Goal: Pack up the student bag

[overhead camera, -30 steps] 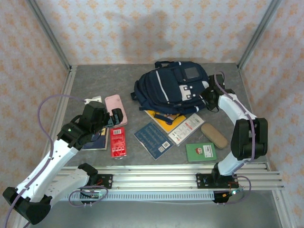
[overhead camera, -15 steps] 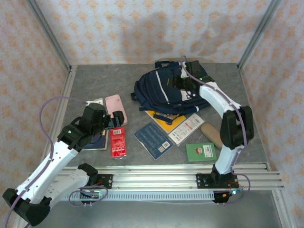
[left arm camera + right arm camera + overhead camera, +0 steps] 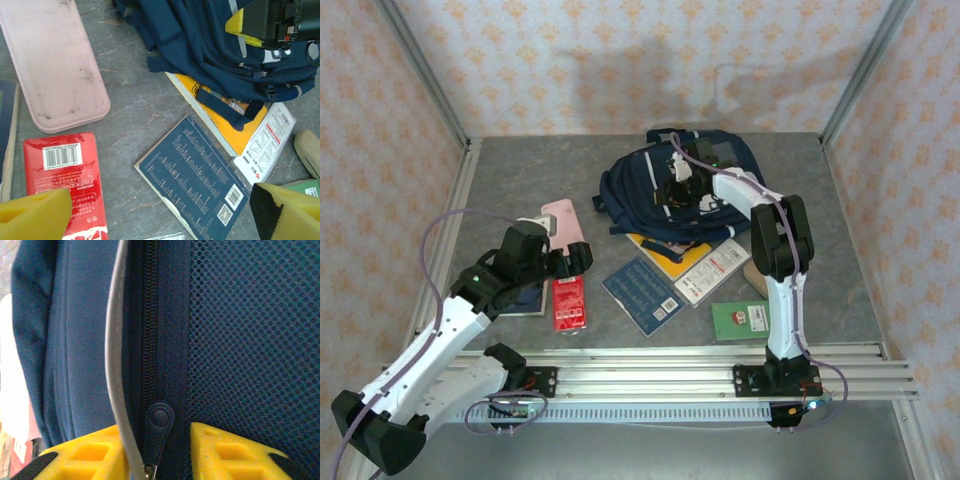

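The student bag [image 3: 65,340] is matt woven navy cloth with a mesh panel [image 3: 250,330] (its zip pull [image 3: 159,420] looks rubbery). Left of it, the pink case [image 3: 55,65] looks matt, scuffed.

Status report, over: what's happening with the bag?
Left fingers wide open above red packet. Right fingers straddle student bag zipper pull, closing. Zipper shut; grey piping beside pull.
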Action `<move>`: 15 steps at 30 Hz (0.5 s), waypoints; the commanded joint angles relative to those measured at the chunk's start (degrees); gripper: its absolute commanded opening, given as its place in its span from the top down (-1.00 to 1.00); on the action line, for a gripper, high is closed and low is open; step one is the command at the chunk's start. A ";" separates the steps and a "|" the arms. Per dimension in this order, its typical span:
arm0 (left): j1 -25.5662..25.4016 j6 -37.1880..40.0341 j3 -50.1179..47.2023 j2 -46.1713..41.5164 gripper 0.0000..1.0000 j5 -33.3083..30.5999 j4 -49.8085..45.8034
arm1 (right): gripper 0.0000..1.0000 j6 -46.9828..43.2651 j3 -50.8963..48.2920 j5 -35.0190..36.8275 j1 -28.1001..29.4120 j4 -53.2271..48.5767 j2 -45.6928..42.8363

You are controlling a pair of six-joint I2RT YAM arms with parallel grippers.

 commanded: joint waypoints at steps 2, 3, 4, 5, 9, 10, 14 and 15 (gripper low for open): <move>0.33 -0.80 -0.35 1.33 -0.85 2.29 2.91 | 0.58 0.04 -2.61 -3.62 1.00 3.78 -2.64; 0.29 -0.80 -0.36 1.52 -0.84 2.27 3.04 | 0.62 0.12 -3.46 -2.71 0.95 4.55 -3.57; 0.27 -0.80 -0.31 1.61 -0.84 2.18 3.13 | 0.66 0.14 -4.42 -2.16 0.96 5.37 -4.49; 0.32 -0.80 -0.38 1.70 -0.84 2.11 3.20 | 0.67 0.06 -5.24 -1.78 0.98 5.95 -5.29; 0.31 -0.65 -0.98 1.79 -0.84 1.21 3.22 | 0.66 0.47 -8.47 -2.58 0.99 9.22 -7.75; 0.32 -0.71 -1.13 1.79 -0.84 1.21 3.31 | 0.63 0.54 -8.40 -3.01 1.05 9.04 -7.61; 0.25 -1.06 -1.69 1.79 -0.84 1.73 3.72 | 0.54 -0.52 -7.67 -3.73 1.70 7.65 -6.78; 0.25 -1.15 -1.78 1.79 -0.84 1.82 3.66 | 0.53 -0.66 -7.40 -3.96 1.93 7.36 -6.51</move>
